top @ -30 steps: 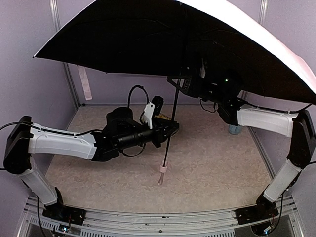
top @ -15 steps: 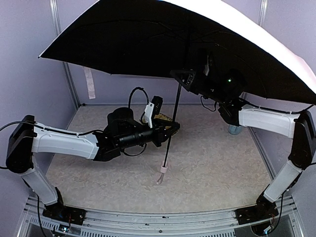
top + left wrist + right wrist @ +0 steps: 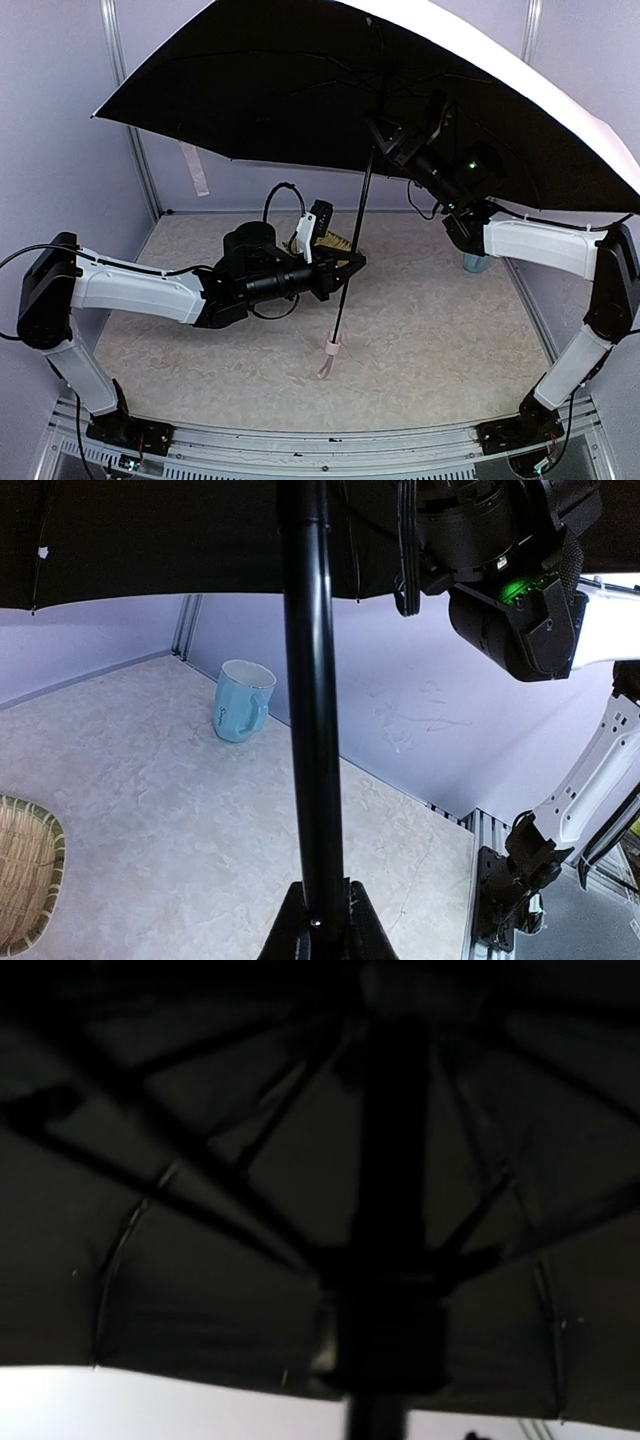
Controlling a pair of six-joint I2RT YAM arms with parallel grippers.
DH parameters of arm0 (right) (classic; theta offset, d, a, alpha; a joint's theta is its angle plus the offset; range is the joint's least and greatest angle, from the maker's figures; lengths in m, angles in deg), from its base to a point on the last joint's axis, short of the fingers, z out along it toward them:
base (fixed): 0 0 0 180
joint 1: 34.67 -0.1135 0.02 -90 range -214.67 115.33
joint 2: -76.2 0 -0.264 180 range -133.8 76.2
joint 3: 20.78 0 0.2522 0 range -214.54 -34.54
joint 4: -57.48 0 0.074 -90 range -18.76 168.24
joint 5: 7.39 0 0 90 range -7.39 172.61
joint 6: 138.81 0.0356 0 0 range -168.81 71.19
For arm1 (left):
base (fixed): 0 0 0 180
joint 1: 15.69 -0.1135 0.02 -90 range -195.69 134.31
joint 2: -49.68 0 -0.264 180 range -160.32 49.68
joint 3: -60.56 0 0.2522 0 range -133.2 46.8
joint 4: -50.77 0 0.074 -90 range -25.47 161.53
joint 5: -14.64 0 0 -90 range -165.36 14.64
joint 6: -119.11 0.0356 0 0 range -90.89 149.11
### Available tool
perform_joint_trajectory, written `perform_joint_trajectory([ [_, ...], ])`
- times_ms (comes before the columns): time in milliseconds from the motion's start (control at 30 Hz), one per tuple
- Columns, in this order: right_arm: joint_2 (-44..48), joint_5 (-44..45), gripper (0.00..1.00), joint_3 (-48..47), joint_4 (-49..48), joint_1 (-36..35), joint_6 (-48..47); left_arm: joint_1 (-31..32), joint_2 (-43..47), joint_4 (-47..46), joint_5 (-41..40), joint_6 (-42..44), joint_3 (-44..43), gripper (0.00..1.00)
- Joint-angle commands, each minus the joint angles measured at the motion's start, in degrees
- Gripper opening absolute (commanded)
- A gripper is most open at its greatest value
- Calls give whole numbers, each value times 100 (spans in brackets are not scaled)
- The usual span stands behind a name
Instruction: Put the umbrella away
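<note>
The umbrella (image 3: 300,90) stands open over the table, its black underside facing me and a pale pink rim along the right. Its thin black shaft (image 3: 352,240) slants down to the pale pink handle (image 3: 329,348), which hangs just above the table. My left gripper (image 3: 350,266) is shut on the shaft low down; in the left wrist view the fingertips (image 3: 283,932) pinch the shaft (image 3: 312,730). My right gripper (image 3: 408,125) sits high under the canopy beside the shaft's top, fingers apart. The right wrist view is dark, showing only the shaft's hub (image 3: 390,1330) and ribs.
A light blue mug (image 3: 476,262) (image 3: 242,700) stands near the right wall. A woven tray (image 3: 335,240) (image 3: 25,880) lies behind the left arm. The canopy reaches close to the back and right walls. A paper strip (image 3: 195,168) hangs on the back wall.
The right gripper has let go of the shaft, opened and turned up toward the hub. The canopy's left edge has shifted right. The left gripper has hardly moved, still holding the shaft.
</note>
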Motion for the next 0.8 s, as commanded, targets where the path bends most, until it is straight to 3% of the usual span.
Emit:
perform_joint_trajectory([
  [0,-96,504,61,-64,-286,12,64,42,25,-431,-56,160,-216,0],
  [100,-172,487,60,-165,-208,17,16,43,12,-419,-68,171,-219,0],
  [267,-228,540,48,-222,-208,20,-65,51,12,-407,-76,205,-214,0],
  [500,-233,666,58,-361,-82,45,-266,60,20,-396,-92,257,-203,0],
  [767,-224,748,61,-435,29,97,-283,69,2,-386,-100,302,-205,0],
])
